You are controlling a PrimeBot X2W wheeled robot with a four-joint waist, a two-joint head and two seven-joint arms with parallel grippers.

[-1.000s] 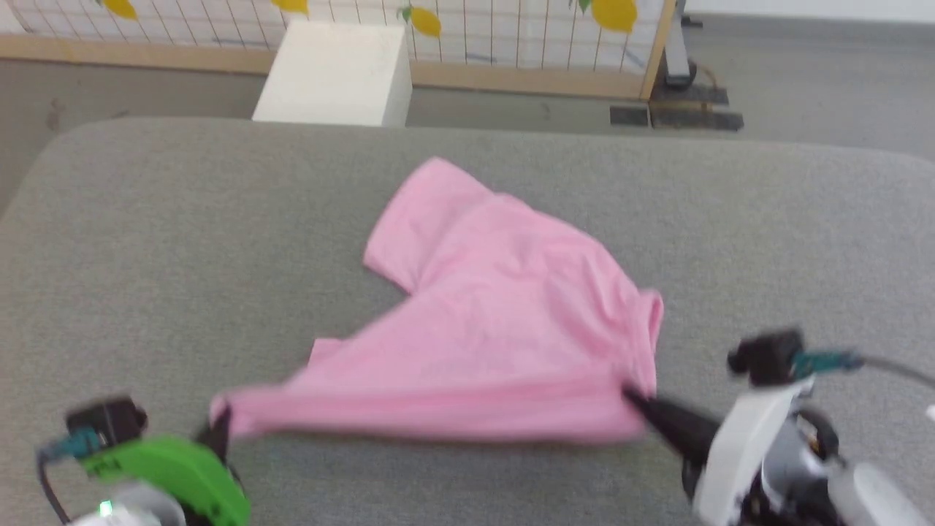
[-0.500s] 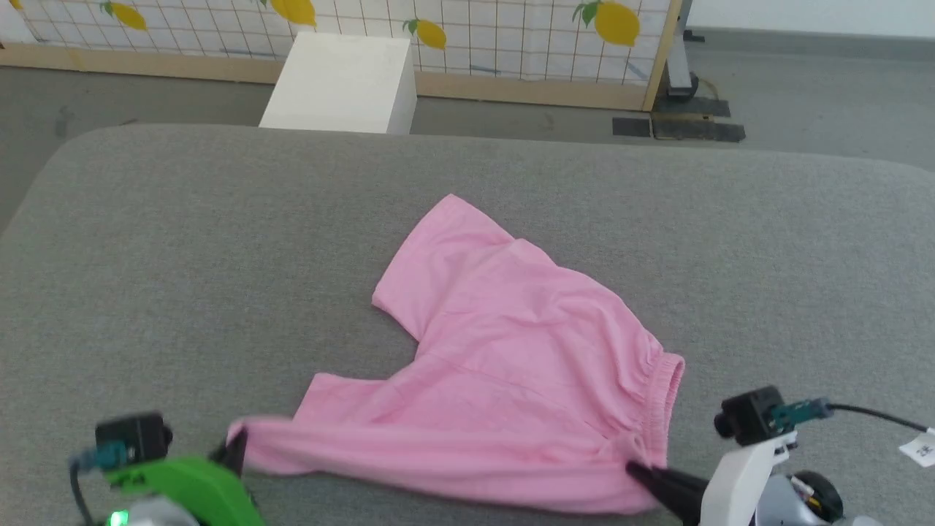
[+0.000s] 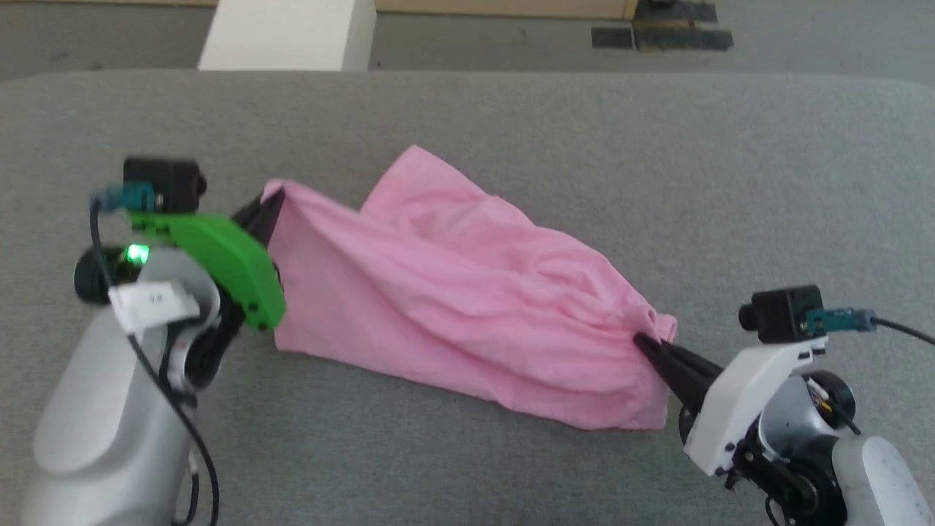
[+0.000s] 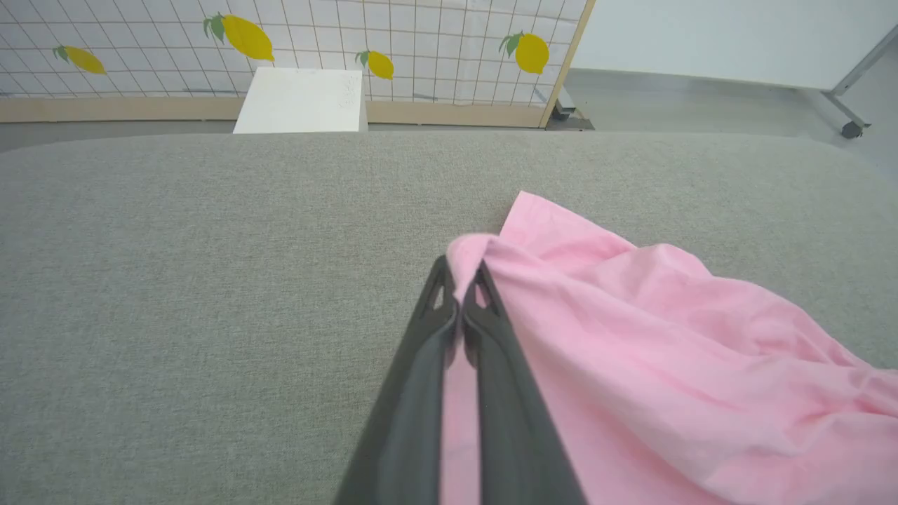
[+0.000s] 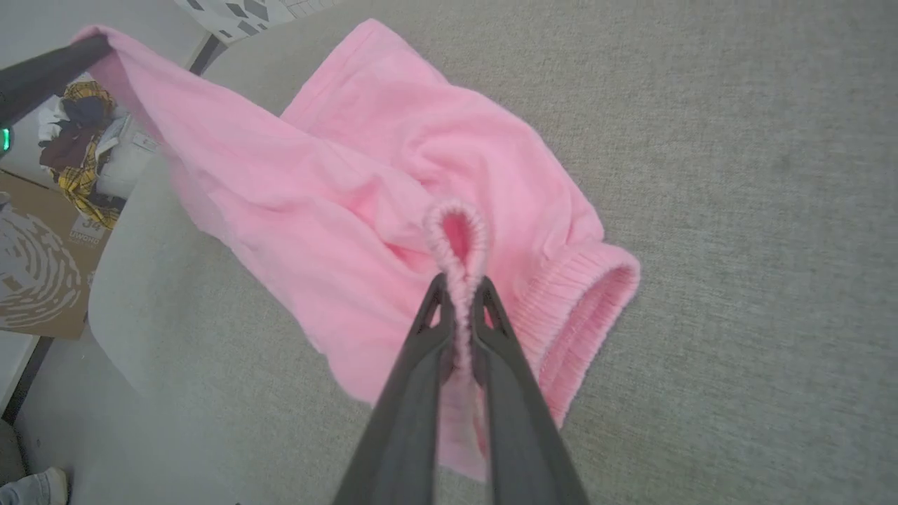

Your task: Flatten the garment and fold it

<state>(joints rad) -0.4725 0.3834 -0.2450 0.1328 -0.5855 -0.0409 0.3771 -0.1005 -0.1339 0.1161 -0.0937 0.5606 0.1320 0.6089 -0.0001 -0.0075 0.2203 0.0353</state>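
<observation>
The garment (image 3: 467,292), light pink shorts, hangs stretched between my two grippers over the grey padded table (image 3: 511,124), its lower folds resting on the surface. At the left, my left gripper (image 3: 269,204) is shut on a leg hem, lifted above the table. In the left wrist view its fingers (image 4: 459,280) pinch the pink edge (image 4: 631,337). My right gripper (image 3: 643,340) at the lower right is shut on the gathered elastic waistband. The right wrist view has that waistband (image 5: 456,238) looped between the closed tips (image 5: 459,287), with the garment (image 5: 337,196) running up to the left gripper (image 5: 77,56).
A white box (image 3: 288,33) stands on the floor beyond the table's far edge. A lemon-patterned grid screen (image 4: 351,42) lines the back. Beside the table, in the right wrist view, a cardboard box (image 5: 35,273) and a heap of clothes (image 5: 77,154) sit on the floor.
My left gripper has lifted the leg hem up and forward, raising the garment's near edge into a slanted fold. The right gripper kept its hold on the waistband. The head camera tilted downward.
</observation>
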